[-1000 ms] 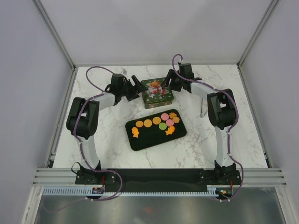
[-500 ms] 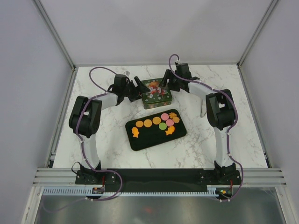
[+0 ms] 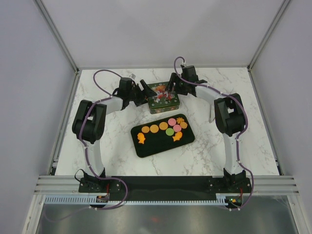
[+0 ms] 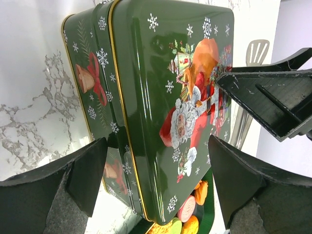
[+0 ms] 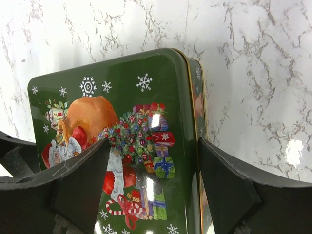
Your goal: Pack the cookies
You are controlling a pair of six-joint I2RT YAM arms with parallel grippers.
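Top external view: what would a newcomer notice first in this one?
The green Christmas tin with Santa on its lid sits at the far middle of the marble table. The left hand and right hand are both open at it from either side. Nearer the arm bases lies a black tray carrying orange, pink and green cookies.

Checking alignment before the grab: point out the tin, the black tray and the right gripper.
tin (image 3: pixel 165 102), top external view, centre of its lid.
black tray (image 3: pixel 155 147), top external view, bare near part.
right gripper (image 5: pixel 153 146), right wrist view, midway between fingertips.
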